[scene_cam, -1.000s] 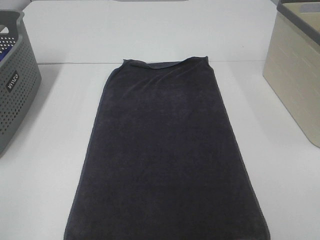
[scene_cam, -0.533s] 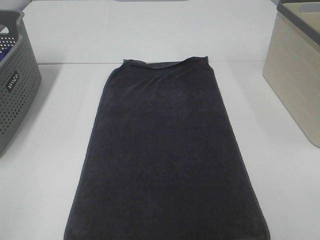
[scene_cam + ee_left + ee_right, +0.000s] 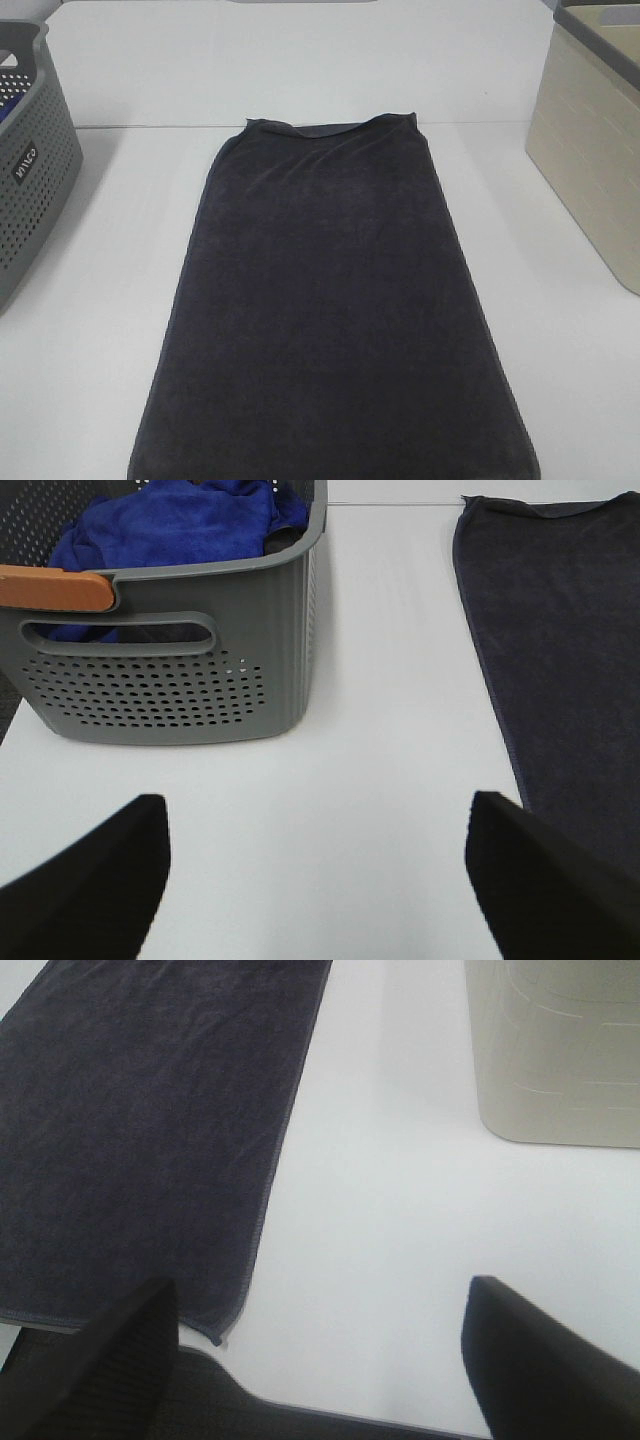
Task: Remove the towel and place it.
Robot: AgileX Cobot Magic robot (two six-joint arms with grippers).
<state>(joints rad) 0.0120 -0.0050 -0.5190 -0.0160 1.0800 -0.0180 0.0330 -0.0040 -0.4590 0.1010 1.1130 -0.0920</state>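
Charcoal-navy terry, the long rectangular towel (image 3: 335, 310) lay flat on the white table (image 3: 90, 330), its near hem cut off in the high view. Both grippers were hidden there. The left gripper (image 3: 318, 865) stood wide apart and empty, only the dark fingers (image 3: 95, 880) showing; ahead of them sat the grey perforated basket (image 3: 170, 680), its blue cloth (image 3: 170, 525) partly concealed. The right gripper (image 3: 320, 1350) gaped empty too, towel beside one finger (image 3: 110, 1360), beige bin (image 3: 555, 1050) cropped beyond the other.
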